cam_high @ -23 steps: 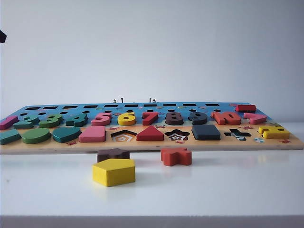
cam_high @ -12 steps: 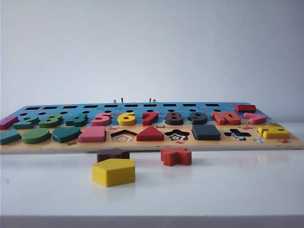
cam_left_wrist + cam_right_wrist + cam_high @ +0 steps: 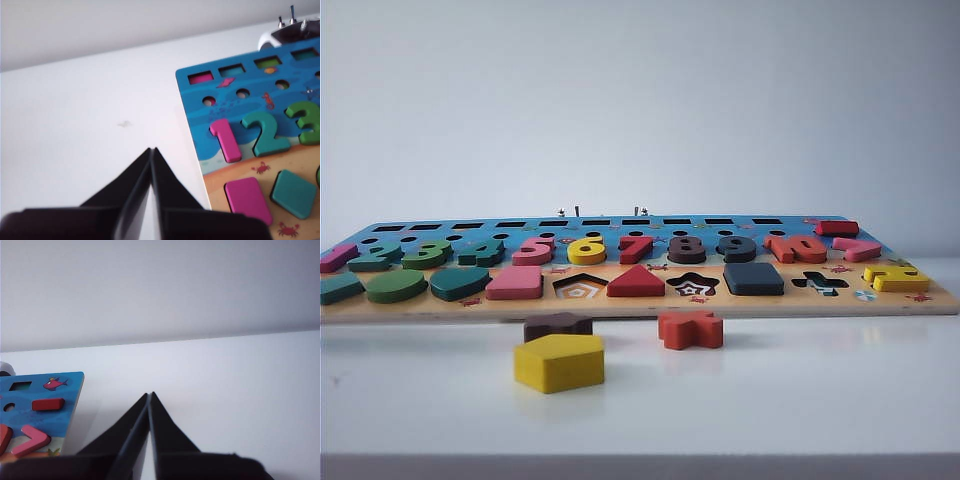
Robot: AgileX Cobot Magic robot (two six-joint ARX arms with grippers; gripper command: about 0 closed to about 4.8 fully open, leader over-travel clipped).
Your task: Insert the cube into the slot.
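The cube (image 3: 753, 278), a dark navy rounded block, lies flat in the front row of the wooden puzzle board (image 3: 640, 308), between the star recess (image 3: 693, 286) and a cross-shaped recess (image 3: 820, 283). The slot is hidden; no checkerboard floor shows around the cube. Neither gripper appears in the exterior view. My left gripper (image 3: 151, 150) is shut and empty, over bare white table beside the board's end with the pink 1 (image 3: 225, 140). My right gripper (image 3: 150, 394) is shut and empty too, over the table off the board's other end (image 3: 70, 390).
In front of the board lie a yellow pentagon block (image 3: 560, 362), a small brown block (image 3: 558, 325) and an orange-red cross-shaped block (image 3: 691, 329). The pentagon recess (image 3: 580, 287) stands empty. Coloured numbers and shapes fill the other places on the board.
A small dark part at the exterior view's upper left edge has gone out of view. The board and the loose blocks have not moved.
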